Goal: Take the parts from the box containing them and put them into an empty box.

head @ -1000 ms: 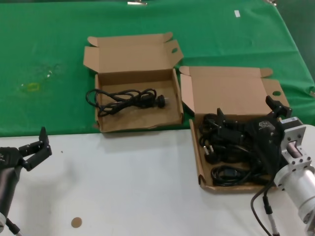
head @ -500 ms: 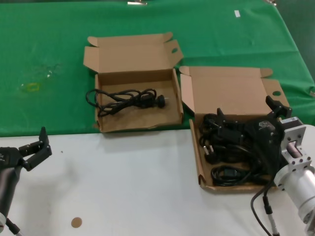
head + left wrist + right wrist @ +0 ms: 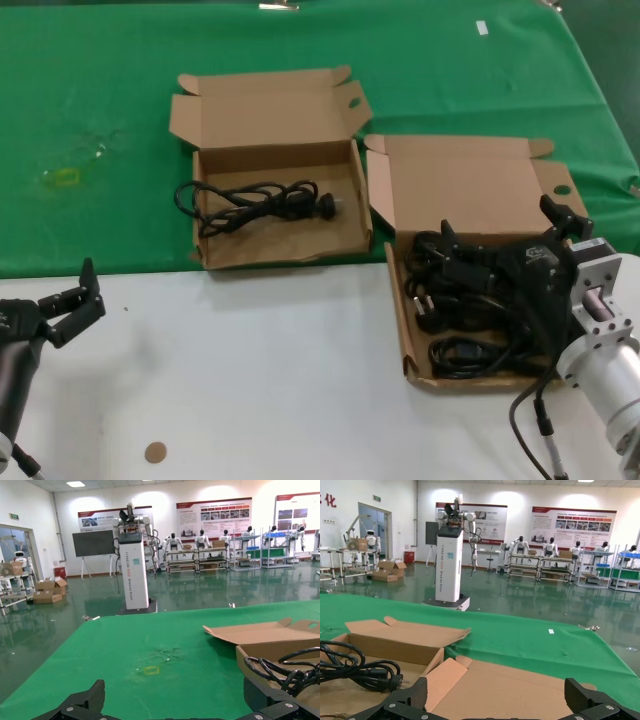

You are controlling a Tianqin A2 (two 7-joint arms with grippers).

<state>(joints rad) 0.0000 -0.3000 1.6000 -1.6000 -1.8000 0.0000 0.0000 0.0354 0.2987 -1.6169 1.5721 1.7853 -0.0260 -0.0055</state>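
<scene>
Right fingers (image 3: 505, 238) spread | apparently just above parts (image 3: 462, 312) | left fingers (image 3: 72, 300) apart, idle

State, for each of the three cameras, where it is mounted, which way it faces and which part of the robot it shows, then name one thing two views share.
Head: looks down at two boxes; left claw near, right claw over the full box.
Left wrist: faces across the green cloth into the hall.
Right wrist: faces over box lids toward the hall.
Shared: the far box's cord.
</scene>
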